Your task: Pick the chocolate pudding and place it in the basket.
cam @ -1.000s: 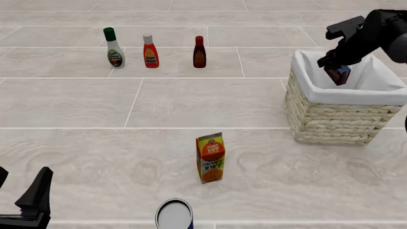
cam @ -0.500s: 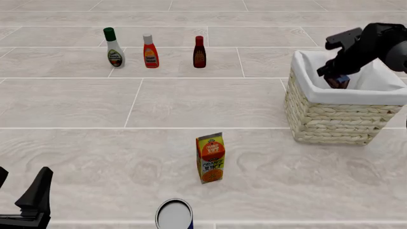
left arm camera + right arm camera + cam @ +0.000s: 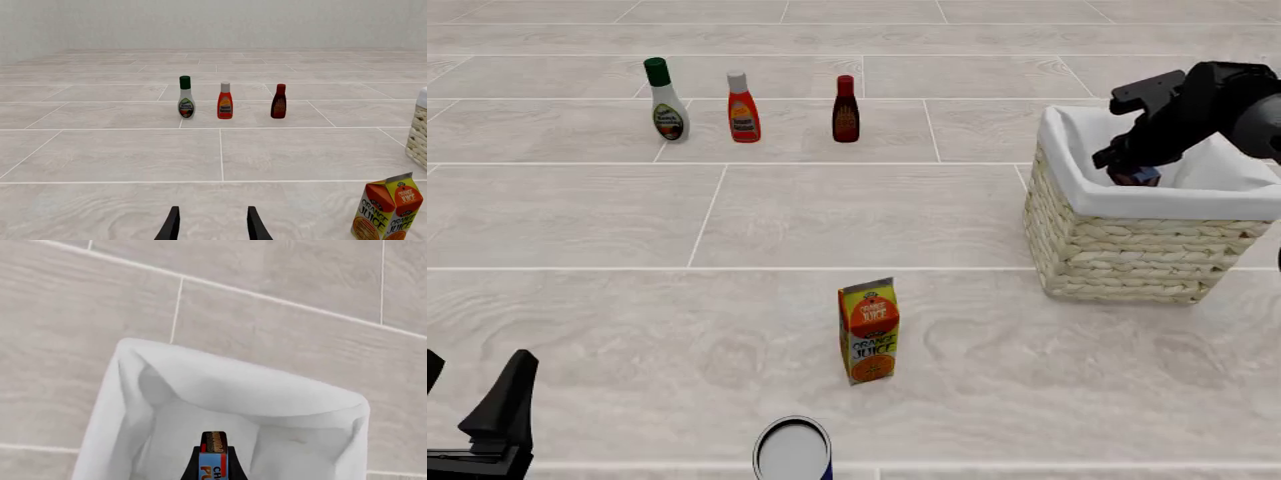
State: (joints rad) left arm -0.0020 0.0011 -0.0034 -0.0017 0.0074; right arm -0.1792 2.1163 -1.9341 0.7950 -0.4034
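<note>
The right pincer grips the chocolate pudding inside the basket, at the surface's 2 o'clock; lower gently, then release over the lining. The left pincer sits idle, open.

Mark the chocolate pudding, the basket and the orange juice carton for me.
chocolate pudding [image 3: 215,462]: right wrist view, its blue printed edge.
basket [image 3: 1121,245]: front view, its woven front wall.
orange juice carton [image 3: 869,331]: front view, its printed front face.
</note>
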